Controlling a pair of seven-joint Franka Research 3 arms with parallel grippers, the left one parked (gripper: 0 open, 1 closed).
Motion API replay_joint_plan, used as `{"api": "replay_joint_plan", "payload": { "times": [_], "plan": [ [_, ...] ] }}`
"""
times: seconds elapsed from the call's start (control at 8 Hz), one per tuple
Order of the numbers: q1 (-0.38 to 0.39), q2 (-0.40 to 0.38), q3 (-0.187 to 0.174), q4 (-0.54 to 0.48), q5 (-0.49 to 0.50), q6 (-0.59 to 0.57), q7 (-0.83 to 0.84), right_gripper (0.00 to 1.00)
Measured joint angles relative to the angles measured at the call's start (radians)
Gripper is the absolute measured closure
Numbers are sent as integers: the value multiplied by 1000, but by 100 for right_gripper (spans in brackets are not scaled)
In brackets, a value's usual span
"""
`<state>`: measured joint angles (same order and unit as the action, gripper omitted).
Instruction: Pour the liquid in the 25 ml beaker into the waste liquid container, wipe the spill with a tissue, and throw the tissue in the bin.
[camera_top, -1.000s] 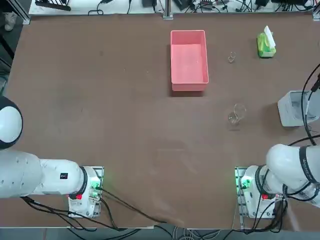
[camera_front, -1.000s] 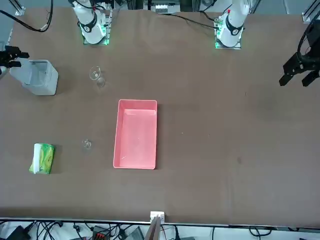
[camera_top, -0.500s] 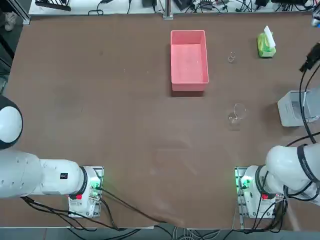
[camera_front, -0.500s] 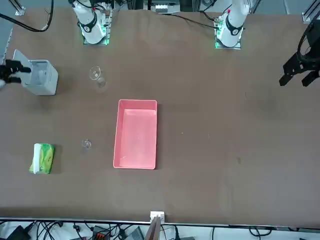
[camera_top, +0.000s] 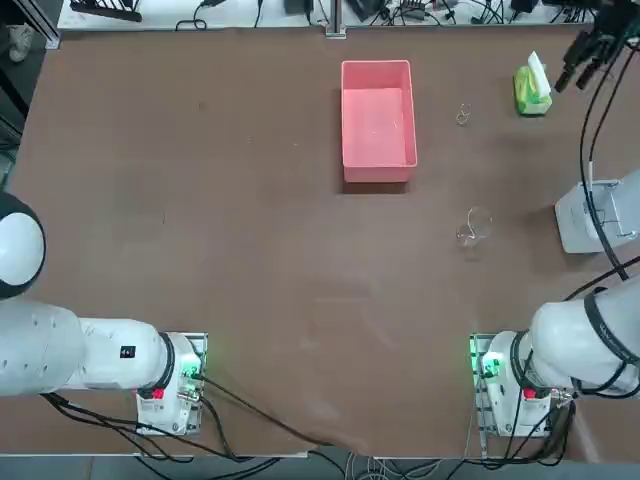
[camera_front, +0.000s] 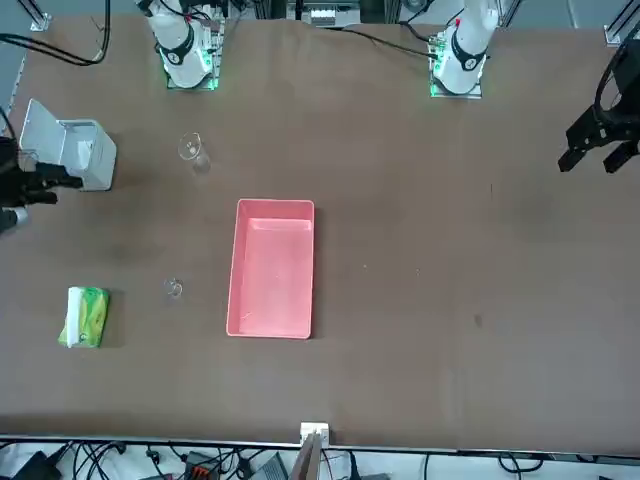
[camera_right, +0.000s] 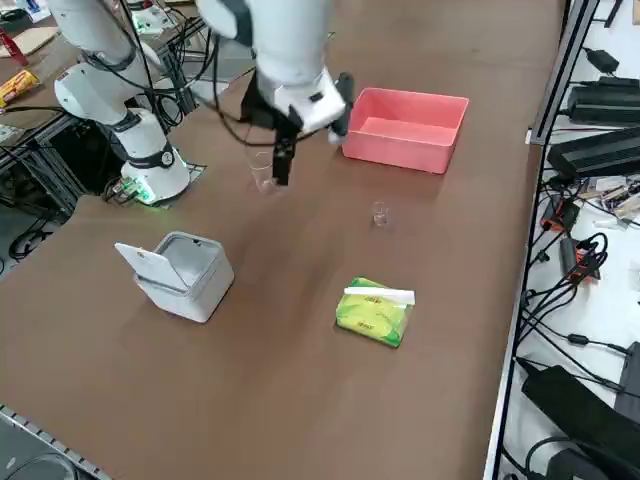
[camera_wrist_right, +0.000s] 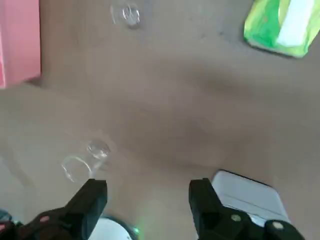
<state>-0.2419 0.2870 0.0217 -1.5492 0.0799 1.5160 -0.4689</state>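
The 25 ml beaker (camera_top: 463, 114) (camera_front: 174, 288) (camera_right: 379, 213) (camera_wrist_right: 131, 14) is a tiny clear glass standing upright on the brown table, between the pink waste liquid container (camera_top: 378, 172) (camera_front: 232, 270) (camera_right: 400, 150) and the yellow-green tissue pack (camera_top: 532, 92) (camera_front: 86, 316) (camera_right: 372, 316). A white tissue (camera_top: 540, 72) (camera_right: 380, 294) sticks out of the pack. The light grey bin (camera_top: 578, 218) (camera_front: 80, 155) (camera_right: 190, 275) (camera_wrist_right: 245, 192) stands with its lid up. My right gripper (camera_top: 588, 52) (camera_front: 45, 180) (camera_wrist_right: 147, 200) hangs open and empty high over the table's right side, near the bin.
A larger clear glass beaker (camera_top: 474, 228) (camera_front: 191, 150) (camera_right: 264, 178) (camera_wrist_right: 82, 160) stands nearer the arm's base, between the bin and the pink tray. Cables run along the table's far edge and right side.
My right gripper has risen a little and swung farther in over the table, still near the bin. It stayed open. The objects have not moved.
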Motion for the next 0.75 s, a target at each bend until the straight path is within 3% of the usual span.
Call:
{"api": "replay_joint_plan", "payload": {
  "times": [0.38, 0.75],
  "plan": [
    [115, -5, 1, 95, -1, -2, 334, 0],
    [177, -34, -1, 173, -40, -29, 400, 0]
  ]
}}
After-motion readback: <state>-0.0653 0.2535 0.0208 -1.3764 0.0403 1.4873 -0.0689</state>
